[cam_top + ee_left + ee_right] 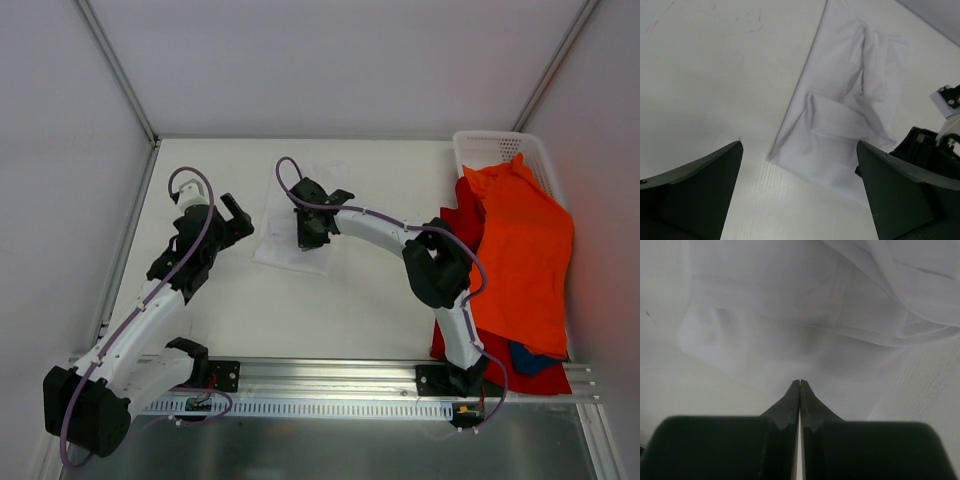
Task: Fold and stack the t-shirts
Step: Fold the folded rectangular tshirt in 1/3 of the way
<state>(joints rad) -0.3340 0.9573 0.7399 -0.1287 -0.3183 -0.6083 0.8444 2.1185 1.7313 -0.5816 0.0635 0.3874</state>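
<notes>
The white t-shirt (283, 248) lies crumpled and partly folded on the table at centre. It also shows in the left wrist view (840, 115) and in the right wrist view (790, 315). My right gripper (312, 238) is shut, its tips (800, 383) low over the shirt's near part; I see no cloth between them. My left gripper (236, 214) is open and empty just left of the shirt, its jaws wide apart over the bare table (800, 165). The orange t-shirt (525, 250) lies over the red t-shirt (458, 215) at the right.
A white mesh basket (490, 148) stands at the back right, partly under the orange shirt. A dark blue cloth (527, 356) shows under the orange shirt's near edge. White walls stand close on the left, right and back. A metal rail (330, 375) runs along the near edge.
</notes>
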